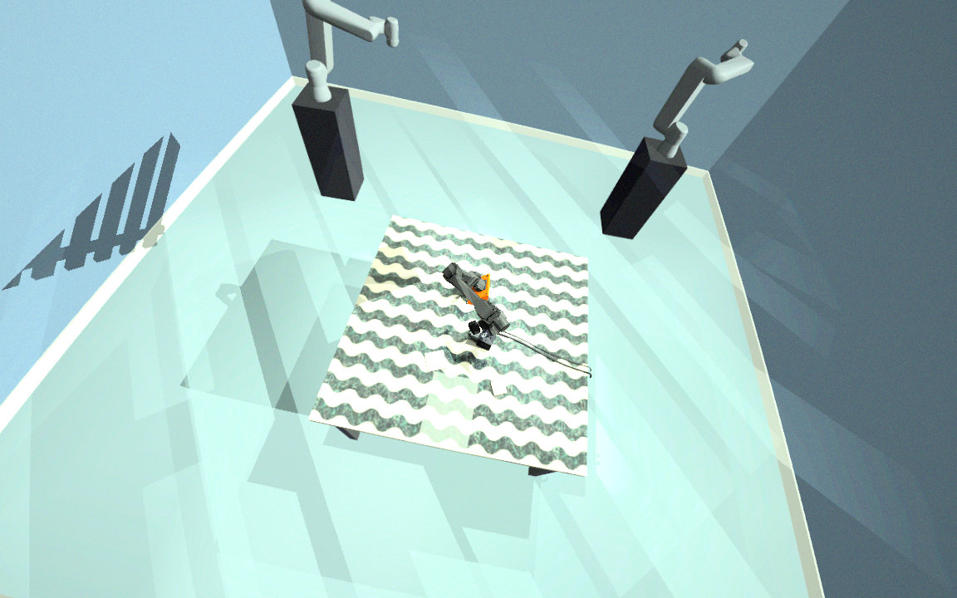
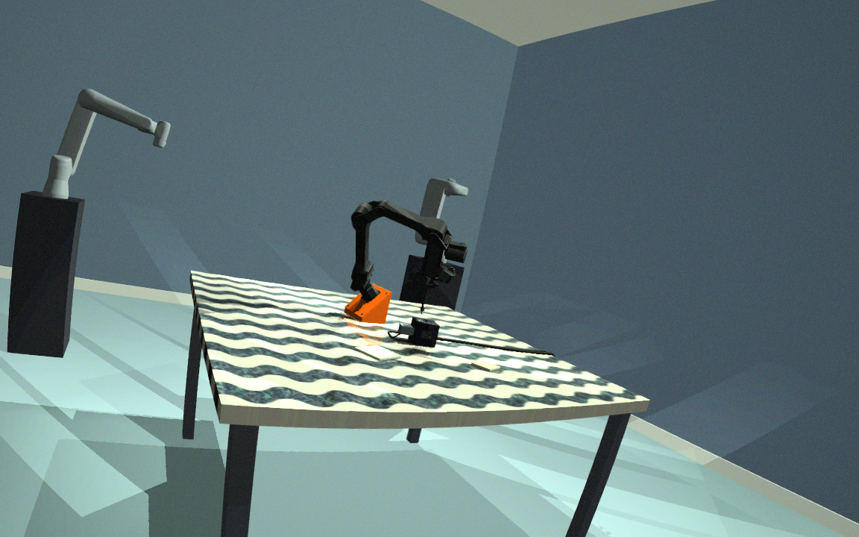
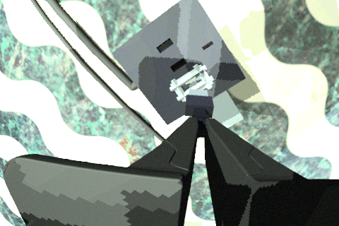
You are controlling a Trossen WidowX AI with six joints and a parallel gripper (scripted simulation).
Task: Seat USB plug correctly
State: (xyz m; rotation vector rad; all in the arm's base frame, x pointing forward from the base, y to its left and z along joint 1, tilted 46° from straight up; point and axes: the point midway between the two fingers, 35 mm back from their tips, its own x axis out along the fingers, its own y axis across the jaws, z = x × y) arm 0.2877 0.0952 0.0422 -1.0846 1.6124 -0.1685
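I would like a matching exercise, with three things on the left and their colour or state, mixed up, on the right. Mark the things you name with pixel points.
1. Gripper point(image 2: 423, 301) point(image 3: 200, 126)
2. Power cube point(image 1: 483, 341) point(image 2: 424, 332) point(image 3: 191, 51)
3. Arm's base point(image 1: 487, 284) point(image 2: 376, 309)

A. Orange, standing on the table point(image 1: 393, 386) point(image 2: 326, 387) point(image 3: 304, 99)
B. Shut on the USB plug point(image 3: 199, 104)
C. Dark, with slots in its top

Right pairs: 1-B, 2-C, 3-A
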